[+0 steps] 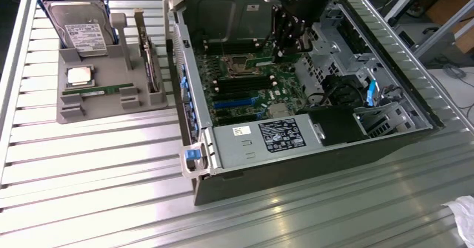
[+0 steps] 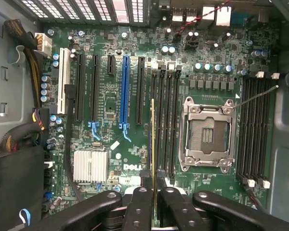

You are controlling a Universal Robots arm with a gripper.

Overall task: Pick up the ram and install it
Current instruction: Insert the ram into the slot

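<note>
Green ram (image 2: 152, 144), a thin rigid stick seen edge-on, is clamped in the closed gripper (image 2: 153, 185) above the black slots (image 2: 164, 120) beside the empty metal CPU socket (image 2: 207, 134). Edge should be kept parallel to one slot, notch matched, pressure applied evenly.

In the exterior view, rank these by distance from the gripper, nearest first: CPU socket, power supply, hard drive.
Gripper, jaws shut on the ram, hangs over the motherboard.
1. CPU socket: just beside it, inside the case.
2. Power supply: at the case's near end.
3. Hard drive: outside, on the grey holder.
</note>
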